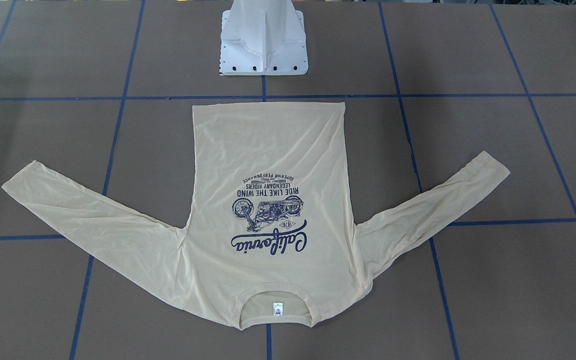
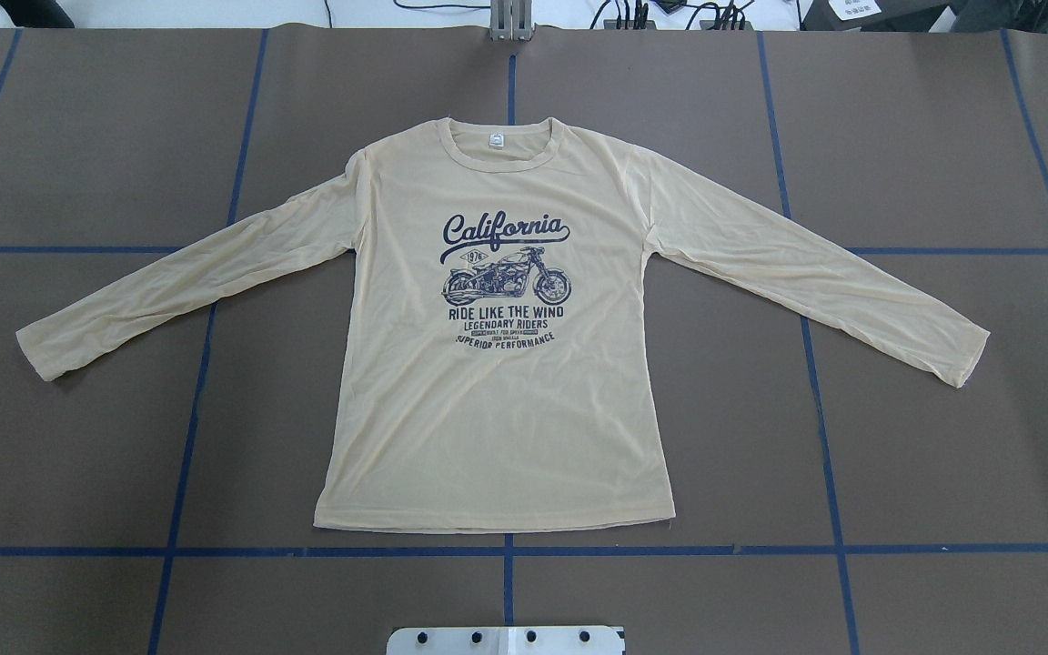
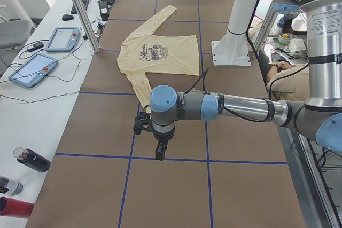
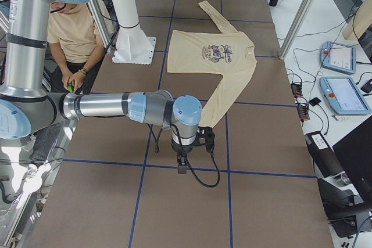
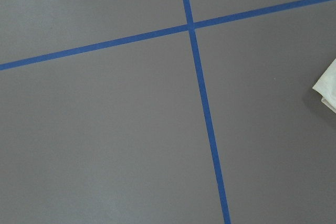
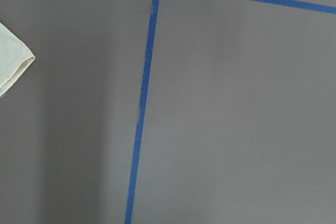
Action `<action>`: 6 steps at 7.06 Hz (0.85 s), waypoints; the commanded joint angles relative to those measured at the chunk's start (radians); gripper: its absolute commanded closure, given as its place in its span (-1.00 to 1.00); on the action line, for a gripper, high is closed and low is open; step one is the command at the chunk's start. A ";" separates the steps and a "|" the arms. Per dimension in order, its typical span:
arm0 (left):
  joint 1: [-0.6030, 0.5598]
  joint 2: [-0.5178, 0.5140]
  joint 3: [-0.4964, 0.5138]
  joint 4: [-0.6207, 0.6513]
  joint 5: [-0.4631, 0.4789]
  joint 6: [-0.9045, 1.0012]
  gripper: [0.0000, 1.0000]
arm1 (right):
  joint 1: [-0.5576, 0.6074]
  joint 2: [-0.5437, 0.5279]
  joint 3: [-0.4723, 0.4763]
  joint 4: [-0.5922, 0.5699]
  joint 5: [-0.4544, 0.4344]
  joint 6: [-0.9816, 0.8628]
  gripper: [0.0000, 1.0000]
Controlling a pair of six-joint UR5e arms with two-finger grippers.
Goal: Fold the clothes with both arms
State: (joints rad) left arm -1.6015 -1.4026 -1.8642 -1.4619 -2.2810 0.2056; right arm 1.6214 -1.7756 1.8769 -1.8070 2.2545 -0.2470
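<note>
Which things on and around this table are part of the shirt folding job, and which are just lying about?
Job: long-sleeved T-shirt, left arm, right arm.
Lying about: white pedestal base, teach pendant, black bottle, seated person.

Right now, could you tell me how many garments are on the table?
1: the cream T-shirt lies spread flat, print up, just ahead of the pedestal base. No other garment shows.

The left arm (image 3: 240, 108) and right arm (image 4: 104, 106) stretch level, left hand (image 3: 159, 153) and right hand (image 4: 182, 166) pointing down.
</note>
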 commanded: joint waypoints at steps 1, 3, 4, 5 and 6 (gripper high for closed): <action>0.000 -0.004 0.000 -0.049 0.000 -0.002 -1.00 | -0.001 0.002 0.001 0.002 0.000 0.000 -1.00; 0.000 -0.006 -0.032 -0.092 0.000 0.000 -1.00 | -0.001 0.001 0.025 0.000 -0.001 0.008 -1.00; 0.000 -0.006 -0.032 -0.177 0.002 -0.002 -1.00 | -0.001 0.016 0.050 0.000 0.000 0.015 -1.00; 0.000 -0.006 -0.032 -0.280 0.014 -0.005 -1.00 | -0.001 0.060 0.056 0.000 0.007 0.015 -1.00; 0.000 -0.010 -0.024 -0.363 0.009 -0.012 -1.00 | -0.001 0.115 0.053 0.005 0.011 0.014 -1.00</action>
State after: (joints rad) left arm -1.6015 -1.4094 -1.8929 -1.7121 -2.2726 0.2006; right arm 1.6199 -1.7211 1.9259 -1.8062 2.2597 -0.2333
